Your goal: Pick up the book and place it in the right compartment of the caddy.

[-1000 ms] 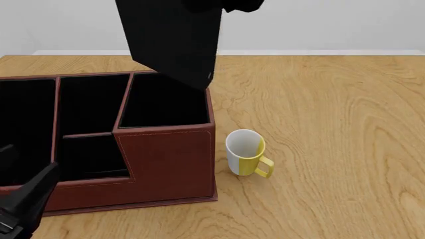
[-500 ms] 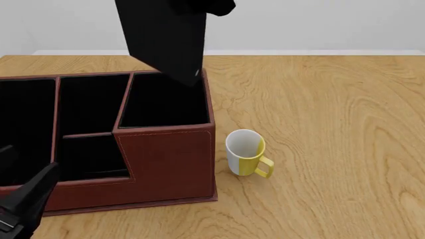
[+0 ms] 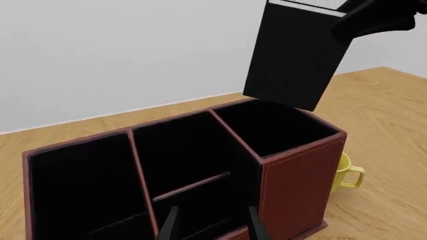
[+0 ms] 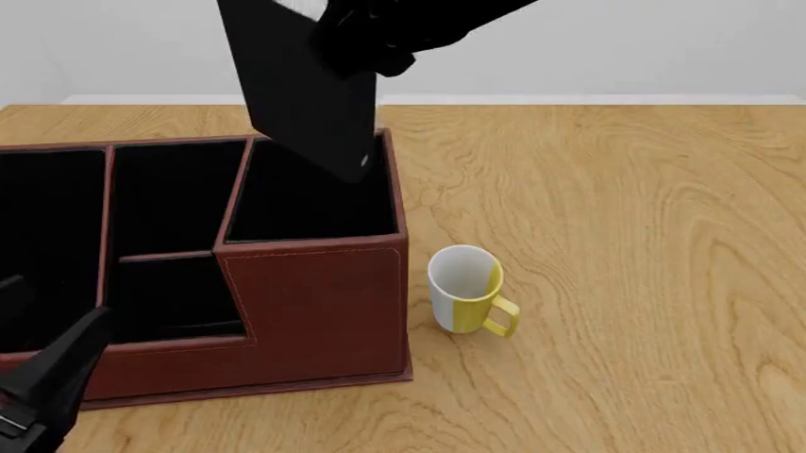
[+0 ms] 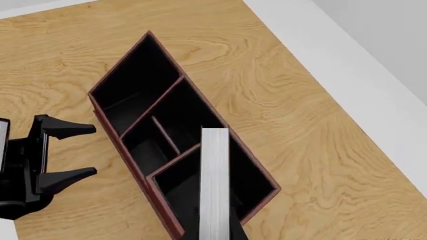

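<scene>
Book hanging over the caddy's right compartment, ready to lower.

My right gripper [image 4: 365, 38] is clamped on the book [image 4: 302, 85], held upright and slightly tilted above the right compartment [image 4: 312, 198] of the caddy [image 4: 315, 302]. I'd square it with the walls, then descend straight. Left gripper [image 5: 67, 150] idles with its jaws spread, in front of the caddy. Versus half a second ago, the book's corner sits lower over the caddy.

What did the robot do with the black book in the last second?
The right gripper has carried the book a little to the left and lower, so its bottom corner now hangs just over the right compartment of the caddy. It is still held, not let go. The mug, the caddy and the left gripper stayed where they were.
</scene>
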